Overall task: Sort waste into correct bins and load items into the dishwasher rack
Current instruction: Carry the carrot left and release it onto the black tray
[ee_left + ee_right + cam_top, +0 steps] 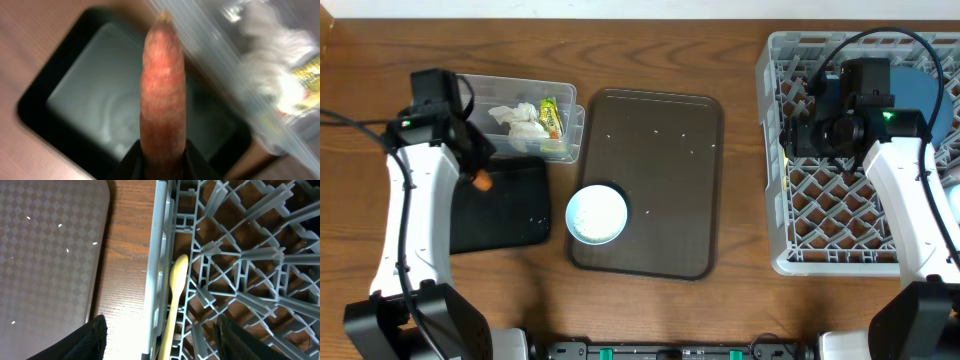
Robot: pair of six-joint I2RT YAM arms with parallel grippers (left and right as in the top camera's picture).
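Observation:
My left gripper [477, 176] is shut on the orange carrot piece [480, 183] and holds it over the top left part of the shallow black bin [510, 205]. In the left wrist view the carrot [162, 90] sticks out from the jaws [162, 167] above the black bin [95, 100]. The clear tub [570, 125] holds white tissues [520, 118] and the green-yellow wrapper [552, 117]. My right gripper [794, 135] is open over the left wall of the grey rack [820, 200]. The pale yellow spoon [175, 292] lies inside the rack [240, 255], between my open fingers [160, 327].
The brown tray [660, 150] sits mid-table with the white bowl [596, 214] at its front left corner and loose rice grains [60, 226] scattered on it. The dark blue plate [920, 85] stands at the rack's back right.

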